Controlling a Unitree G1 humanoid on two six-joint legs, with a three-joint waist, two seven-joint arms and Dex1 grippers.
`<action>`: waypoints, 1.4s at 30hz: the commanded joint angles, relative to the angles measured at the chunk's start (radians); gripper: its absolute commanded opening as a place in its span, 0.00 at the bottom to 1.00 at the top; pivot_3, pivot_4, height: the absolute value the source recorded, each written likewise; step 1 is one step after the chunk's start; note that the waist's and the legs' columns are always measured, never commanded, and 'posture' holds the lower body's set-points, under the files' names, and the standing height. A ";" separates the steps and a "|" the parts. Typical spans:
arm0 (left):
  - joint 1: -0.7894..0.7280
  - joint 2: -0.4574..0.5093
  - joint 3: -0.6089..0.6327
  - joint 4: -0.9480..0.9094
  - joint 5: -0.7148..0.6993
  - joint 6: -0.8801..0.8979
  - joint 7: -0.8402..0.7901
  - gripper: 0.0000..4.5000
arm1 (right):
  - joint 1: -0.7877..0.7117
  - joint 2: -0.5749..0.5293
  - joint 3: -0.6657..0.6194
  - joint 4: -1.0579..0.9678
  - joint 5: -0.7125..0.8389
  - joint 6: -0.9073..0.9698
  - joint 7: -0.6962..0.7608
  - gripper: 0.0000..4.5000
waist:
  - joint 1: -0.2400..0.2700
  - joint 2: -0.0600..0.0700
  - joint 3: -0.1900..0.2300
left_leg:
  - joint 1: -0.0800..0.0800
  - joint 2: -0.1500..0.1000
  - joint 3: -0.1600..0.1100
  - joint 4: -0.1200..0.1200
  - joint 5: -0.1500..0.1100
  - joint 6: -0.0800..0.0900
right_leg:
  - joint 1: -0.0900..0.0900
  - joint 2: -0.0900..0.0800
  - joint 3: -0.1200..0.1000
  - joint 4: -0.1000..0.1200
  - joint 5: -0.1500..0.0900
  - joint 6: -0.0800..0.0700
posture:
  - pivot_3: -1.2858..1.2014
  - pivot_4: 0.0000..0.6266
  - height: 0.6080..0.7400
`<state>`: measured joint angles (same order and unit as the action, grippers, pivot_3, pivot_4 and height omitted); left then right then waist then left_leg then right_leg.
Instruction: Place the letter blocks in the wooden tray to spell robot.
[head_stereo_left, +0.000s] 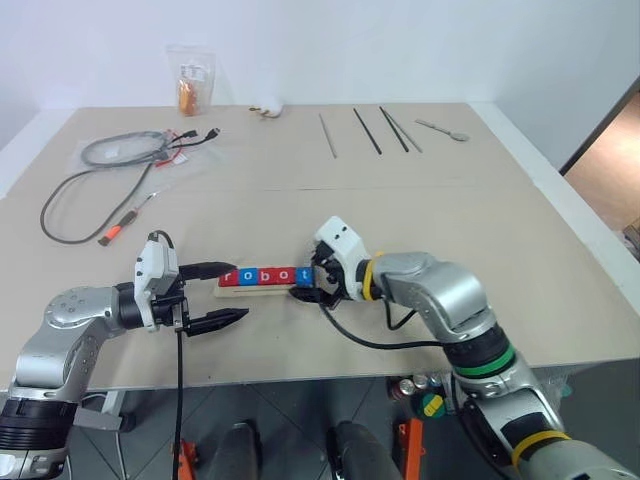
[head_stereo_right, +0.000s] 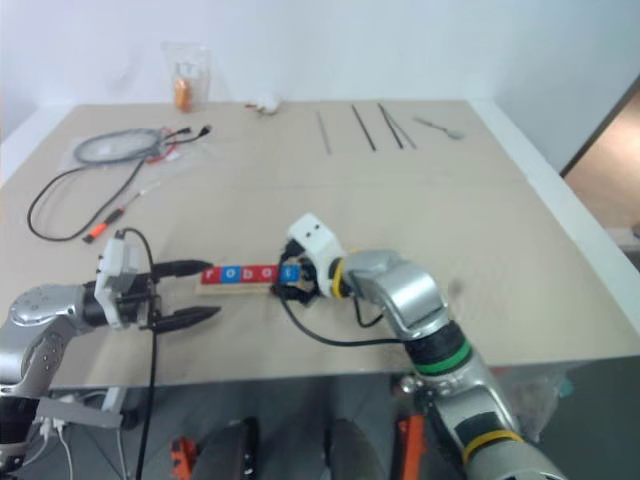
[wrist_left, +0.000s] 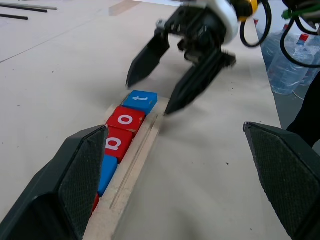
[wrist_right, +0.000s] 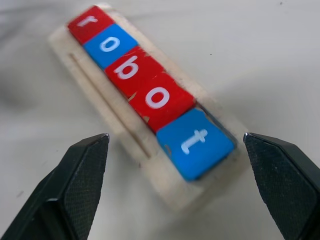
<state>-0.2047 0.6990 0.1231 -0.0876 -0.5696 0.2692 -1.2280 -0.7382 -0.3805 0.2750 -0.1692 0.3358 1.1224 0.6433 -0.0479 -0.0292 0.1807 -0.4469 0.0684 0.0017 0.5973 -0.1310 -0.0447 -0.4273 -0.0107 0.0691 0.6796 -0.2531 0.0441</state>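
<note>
On the beige table (head_stereo_left: 300, 200), toward its near edge and roughly midway across, lies the wooden tray (wrist_right: 165, 185), a long pale holder running left to right. Going from the robot's left: the left gripper (head_stereo_left: 222, 296) sits just off the tray's left end, pointing level toward it, its two black fingers (wrist_left: 75, 175) spread wide with nothing between them. One finger reaches close to the tray's left end; whether it touches cannot be told.

Inside the tray the letter blocks (wrist_right: 145, 92) sit in a single row, edge to edge, filling it from end to end. In order they read: red r (wrist_right: 91, 22), blue o (wrist_right: 110, 45), red b (wrist_right: 131, 67), red o (wrist_right: 160, 100), blue t (wrist_right: 196, 142). All five lie flat with the white letters up, packed along one side of the tray, so a strip of bare wood with a thin groove runs beside them. The t block sits at the right end, slightly out of line with the others.

Just past that right end hangs the right gripper (wrist_left: 161, 85), tilted down toward the t block, its fingers parted and empty, apart from the tile.

Farther back on the table lie a coiled cable (head_stereo_left: 120, 150), a small pouch (head_stereo_left: 190, 85), several thin rods (head_stereo_left: 365, 130) and a spoon (head_stereo_left: 443, 128).
</note>
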 joint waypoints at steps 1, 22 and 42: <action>-0.015 0.003 0.015 -0.006 -0.008 -0.011 -0.004 1.00 | -0.060 -0.060 -0.101 0.012 0.060 -0.054 0.093 0.99 | 0.000 0.000 0.000 | 0.000 0.000 0.000 0.000 0.000 0.000 | 0.000 0.000 0.000 0.000 0.000 0.000 | 0.52 0.24 1.00; -0.004 0.006 0.019 -0.031 -0.027 0.006 -0.003 1.00 | 0.056 -0.118 0.004 -0.063 0.092 -0.207 0.251 0.01 | 0.000 0.000 0.000 | 0.000 0.000 0.000 -0.003 -0.002 0.002 | 0.000 0.001 0.000 -0.001 -0.002 0.001 | 0.52 0.24 1.00; 0.005 -0.003 0.019 -0.037 -0.024 0.001 0.009 1.00 | -0.012 -0.095 0.096 0.122 -0.046 -0.334 0.298 0.01 | 0.000 0.000 0.000 | 0.000 0.000 0.000 -0.002 -0.002 0.002 | 0.000 0.001 0.000 -0.001 -0.002 0.001 | 0.52 0.24 1.00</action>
<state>-0.2043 0.6929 0.1226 -0.0940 -0.5789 0.2725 -1.2241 -0.7278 -0.4764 0.3705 -0.0252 0.2906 0.8029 0.9271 -0.0475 -0.0295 0.1808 -0.4467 0.0684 0.0015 0.5952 -0.1325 -0.0425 -0.4272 -0.0097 0.0688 0.6784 -0.2550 0.0449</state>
